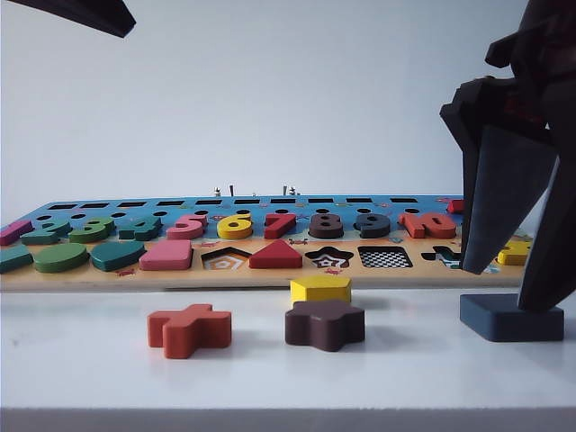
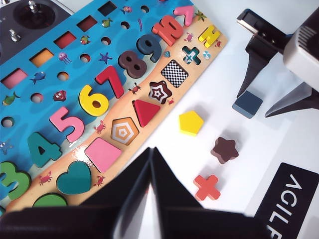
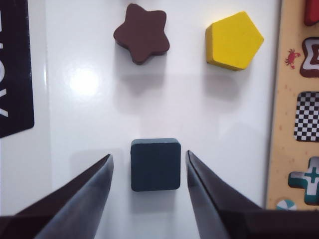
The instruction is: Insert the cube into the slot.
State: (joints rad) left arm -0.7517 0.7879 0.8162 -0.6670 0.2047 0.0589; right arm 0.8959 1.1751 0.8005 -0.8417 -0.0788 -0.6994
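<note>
The cube (image 3: 155,164) is a flat navy square block lying on the white table in front of the board's right end (image 1: 511,317). My right gripper (image 3: 149,155) is open and lowered over it, one finger on each side with a small gap to the block on both. The slot (image 1: 385,257), a square cut-out with a checkerboard floor, lies in the board's front row, left of the cube (image 2: 174,73). My left gripper (image 2: 151,149) is shut and empty, held above the table near the board's front edge, far from the cube (image 2: 247,103).
The wooden puzzle board (image 1: 135,279) carries coloured numbers and shapes. Loose on the table in front of it lie a yellow pentagon (image 1: 320,288), a brown star (image 1: 325,324) and a red cross (image 1: 189,328). A black label (image 2: 291,199) is at the table's near side.
</note>
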